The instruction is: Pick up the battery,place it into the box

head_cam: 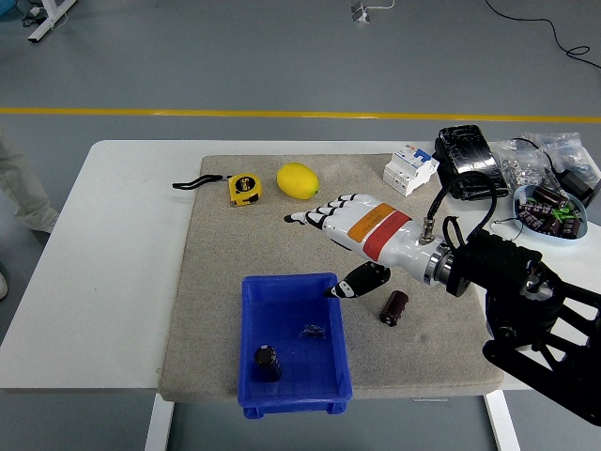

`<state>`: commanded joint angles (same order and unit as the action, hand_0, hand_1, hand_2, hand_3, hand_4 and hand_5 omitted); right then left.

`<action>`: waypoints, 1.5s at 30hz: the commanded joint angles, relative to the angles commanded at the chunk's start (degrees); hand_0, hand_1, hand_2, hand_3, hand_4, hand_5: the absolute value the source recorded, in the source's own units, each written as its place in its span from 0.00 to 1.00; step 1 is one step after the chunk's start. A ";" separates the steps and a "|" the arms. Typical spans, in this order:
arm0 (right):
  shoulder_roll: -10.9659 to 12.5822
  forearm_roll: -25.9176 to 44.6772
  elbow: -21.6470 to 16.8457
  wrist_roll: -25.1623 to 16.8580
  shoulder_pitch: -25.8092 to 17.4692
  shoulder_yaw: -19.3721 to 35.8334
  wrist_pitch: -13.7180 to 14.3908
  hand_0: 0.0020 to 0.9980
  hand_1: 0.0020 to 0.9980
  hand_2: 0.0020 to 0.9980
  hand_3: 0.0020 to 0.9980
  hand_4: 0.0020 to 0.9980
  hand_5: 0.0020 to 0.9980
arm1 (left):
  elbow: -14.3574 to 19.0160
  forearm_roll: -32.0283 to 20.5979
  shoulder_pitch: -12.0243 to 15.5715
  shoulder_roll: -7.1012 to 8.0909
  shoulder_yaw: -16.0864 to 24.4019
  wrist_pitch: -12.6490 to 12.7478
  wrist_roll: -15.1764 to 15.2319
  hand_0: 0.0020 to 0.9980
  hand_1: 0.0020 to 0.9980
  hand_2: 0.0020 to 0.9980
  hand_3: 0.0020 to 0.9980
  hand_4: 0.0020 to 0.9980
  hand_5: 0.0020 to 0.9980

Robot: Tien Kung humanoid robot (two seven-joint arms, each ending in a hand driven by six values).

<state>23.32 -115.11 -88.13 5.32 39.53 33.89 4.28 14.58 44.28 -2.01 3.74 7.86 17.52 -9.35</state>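
Note:
A blue box (331,319) sits on the grey mat at the near edge. A dark cylindrical battery (267,363) stands inside it at the near left, next to a small dark bit (312,331). A second dark battery (394,307) lies on the mat just right of the box. My right hand (319,254), white with an orange and red band, hovers above the mat beyond the box's far right corner. Its fingers (310,217) are spread and hold nothing. The left hand is not in view.
A yellow tape measure (245,188), a lemon (298,180) and a white breaker (410,169) lie along the mat's far side. A black pack (470,162), plastic bags (540,155), a bowl of dark cylinders (549,211) and a black adapter (495,261) crowd the table's right. A person's leg (23,193) shows at the left edge.

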 joint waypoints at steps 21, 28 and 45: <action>-1.33 -3.19 8.60 0.78 -16.62 10.80 7.55 0.60 0.65 0.74 0.78 1.00 0.41 | -0.14 2.56 0.06 -0.43 0.96 -0.26 -0.07 0.75 0.78 0.83 0.69 0.72 0.68; -1.92 -4.42 9.00 0.84 -18.77 11.92 6.97 0.61 0.65 0.74 0.78 1.00 0.40 | -0.09 3.03 0.16 -0.33 1.13 -0.42 -0.07 0.75 0.77 0.83 0.69 0.72 0.69; -8.14 -6.18 10.64 3.57 -25.24 15.21 11.38 0.61 0.65 0.74 0.77 1.00 0.39 | -0.14 3.05 0.51 -0.46 1.07 -0.76 0.13 0.75 0.78 0.83 0.70 0.72 0.70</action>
<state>15.19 -121.29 -77.49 8.89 14.29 49.10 15.66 14.44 47.32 -1.50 3.28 8.92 16.76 -9.22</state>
